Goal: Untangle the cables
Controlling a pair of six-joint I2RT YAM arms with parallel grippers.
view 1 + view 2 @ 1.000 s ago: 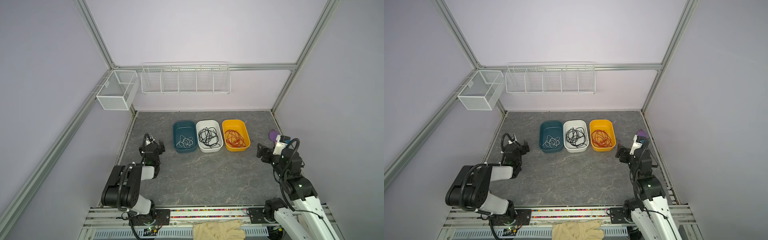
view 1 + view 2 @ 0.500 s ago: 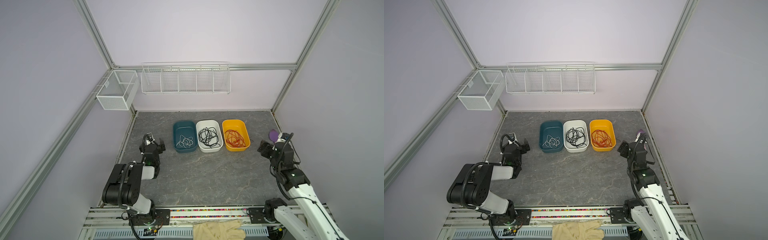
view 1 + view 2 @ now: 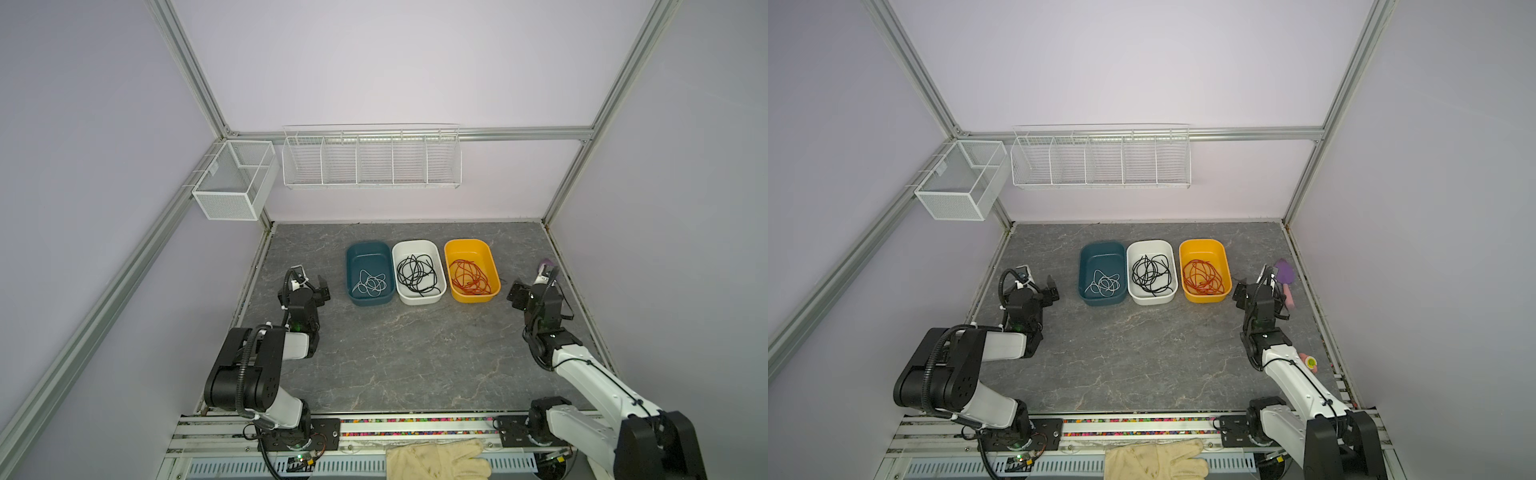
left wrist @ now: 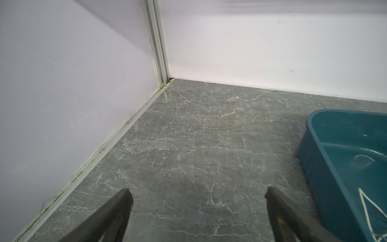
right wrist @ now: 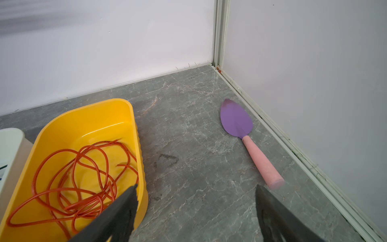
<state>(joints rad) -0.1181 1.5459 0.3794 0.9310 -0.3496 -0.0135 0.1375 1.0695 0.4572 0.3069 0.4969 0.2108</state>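
The cables lie apart, each in its own bin, in both top views. A white cable (image 3: 370,284) (image 3: 1102,284) curls in the teal bin (image 3: 368,246). A black cable (image 3: 417,274) (image 3: 1151,274) lies in the white bin (image 3: 415,242), and a red-orange cable (image 3: 471,279) (image 5: 79,174) in the yellow bin (image 3: 467,241). Left of the teal bin, my left gripper (image 3: 312,280) (image 4: 196,192) stands open over bare floor. Right of the yellow bin, my right gripper (image 3: 530,286) (image 5: 195,188) is open and holds nothing.
A trowel (image 5: 236,121) (image 3: 1284,272) with a purple blade and pink handle lies by the right wall, just beyond the right gripper. Two white wire baskets (image 3: 372,158) (image 3: 232,183) hang on the walls. A cream glove (image 3: 440,459) lies on the front rail.
The right arm has drawn down and a little leftward, its gripper staying open beside the yellow bin. The left arm and the cables have not moved.
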